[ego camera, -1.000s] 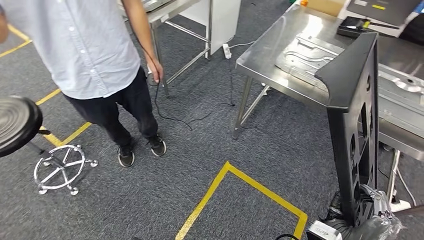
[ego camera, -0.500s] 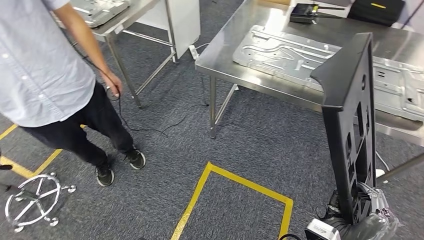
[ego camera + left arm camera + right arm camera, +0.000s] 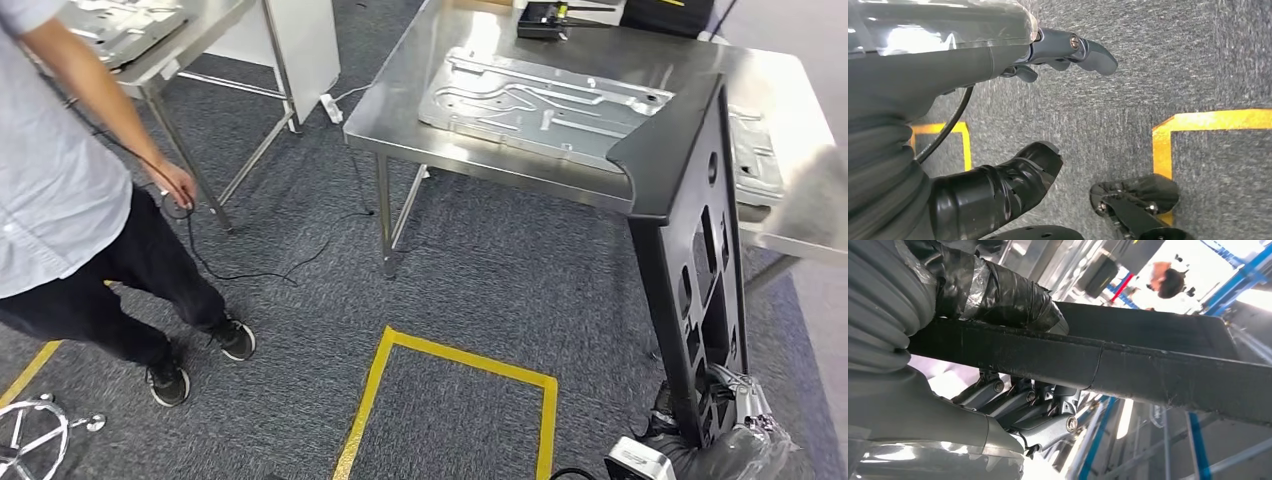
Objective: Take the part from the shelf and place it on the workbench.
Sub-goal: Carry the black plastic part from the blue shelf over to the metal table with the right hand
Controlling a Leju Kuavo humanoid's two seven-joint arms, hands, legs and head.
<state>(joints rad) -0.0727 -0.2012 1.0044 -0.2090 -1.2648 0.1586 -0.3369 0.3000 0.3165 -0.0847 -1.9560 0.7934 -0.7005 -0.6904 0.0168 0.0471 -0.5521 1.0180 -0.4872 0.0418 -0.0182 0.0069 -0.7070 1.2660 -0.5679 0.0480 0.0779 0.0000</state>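
Off the workbench's (image 3: 400, 95) near edge: black plastic part (image 3: 690, 260), upright, gripped in my right hand (image 3: 1013, 410). Left hand (image 3: 1048, 100) empty, fingers apart over carpet. Retrieval done; placing on the bench left.

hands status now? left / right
Left hand: open, holding nothing, hanging over the carpet.
Right hand: gripping the black part.
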